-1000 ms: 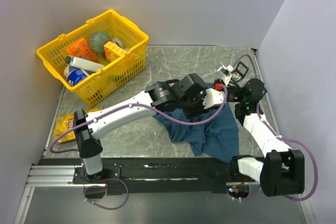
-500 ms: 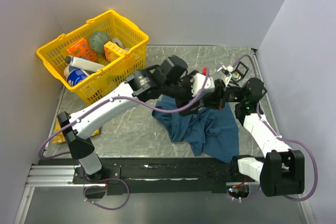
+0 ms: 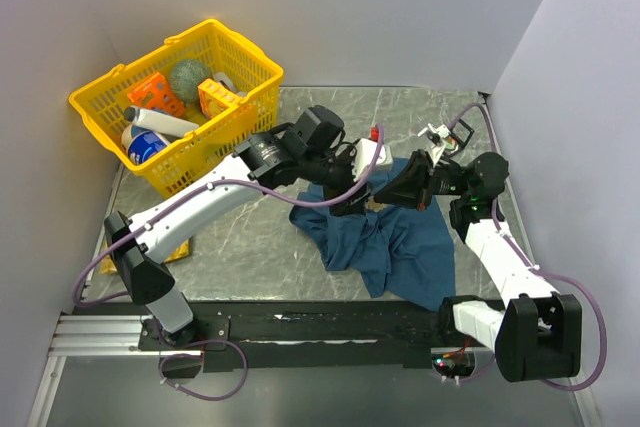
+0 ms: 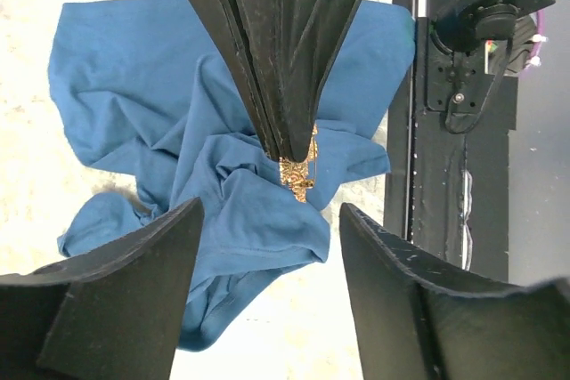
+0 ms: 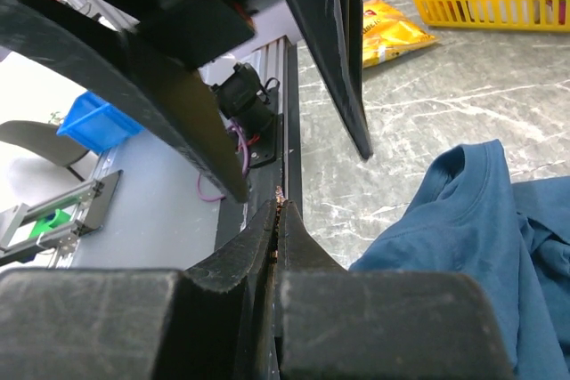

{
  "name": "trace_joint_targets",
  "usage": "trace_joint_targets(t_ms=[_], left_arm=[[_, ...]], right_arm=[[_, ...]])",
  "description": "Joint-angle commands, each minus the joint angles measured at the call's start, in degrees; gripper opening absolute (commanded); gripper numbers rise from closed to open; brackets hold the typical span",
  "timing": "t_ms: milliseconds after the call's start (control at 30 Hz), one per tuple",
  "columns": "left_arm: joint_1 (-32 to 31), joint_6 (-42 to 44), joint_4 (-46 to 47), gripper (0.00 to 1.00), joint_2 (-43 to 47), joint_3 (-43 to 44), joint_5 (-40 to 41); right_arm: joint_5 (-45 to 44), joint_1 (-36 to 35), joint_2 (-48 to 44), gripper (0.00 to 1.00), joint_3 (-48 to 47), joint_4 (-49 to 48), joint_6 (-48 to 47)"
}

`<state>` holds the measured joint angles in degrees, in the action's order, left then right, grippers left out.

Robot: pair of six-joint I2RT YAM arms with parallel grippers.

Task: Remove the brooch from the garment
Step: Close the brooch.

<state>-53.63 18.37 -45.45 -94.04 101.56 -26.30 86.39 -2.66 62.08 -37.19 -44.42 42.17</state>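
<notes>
Brooch (image 4: 297,173): was clamped in right gripper (image 5: 280,202), seemingly clear of garment (image 4: 134,77)
Left gripper (image 4: 269,220): spread wide, held nothing
Remaining: set-down

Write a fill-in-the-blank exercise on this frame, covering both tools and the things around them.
1. The right tool is shut on the ___.
2. The left tool has its jaws ___.
3. The shirt is dark ___.
4. The basket at the far left is ___.
Missing words: brooch; open; blue; yellow.
</notes>
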Motion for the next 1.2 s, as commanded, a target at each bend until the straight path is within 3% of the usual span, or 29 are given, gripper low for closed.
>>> trace_joint_targets(t_ms=[0, 167, 600, 733, 967, 1167], left_arm=[[0.63, 0.62, 1.59, 0.66, 0.53, 0.22, -4.11], [0.72, 0.35, 1.77, 0.6, -0.27, 0.66, -3.75], [0.89, -0.18, 0.98, 0.58, -2.9, 2.15, -7.53], [0.8, -0.53, 0.98, 0.45, -3.34, 2.59, -7.71], [0.8, -0.79, 1.15, 0.37, -3.08, 3.47, -8.06], [0.8, -0.79, 0.54, 0.19, -3.96, 4.17, -9.73]], right_arm=[[4.49, 0.55, -1.88, 0.0, -0.95, -3.65, 0.28], [4.58, 0.55, -2.32, 0.0, -0.78, -3.65, 0.28], [4.58, 0.46, -3.02, 0.0, -0.6, -4.44, 0.89], [4.49, 0.55, -3.11, 0.0, -0.52, -4.44, 0.81], [4.49, 0.55, -2.93, 0.0, -0.52, -4.44, 0.81], [4.31, 0.55, -3.11, 0.0, -0.34, -4.79, 1.07]])
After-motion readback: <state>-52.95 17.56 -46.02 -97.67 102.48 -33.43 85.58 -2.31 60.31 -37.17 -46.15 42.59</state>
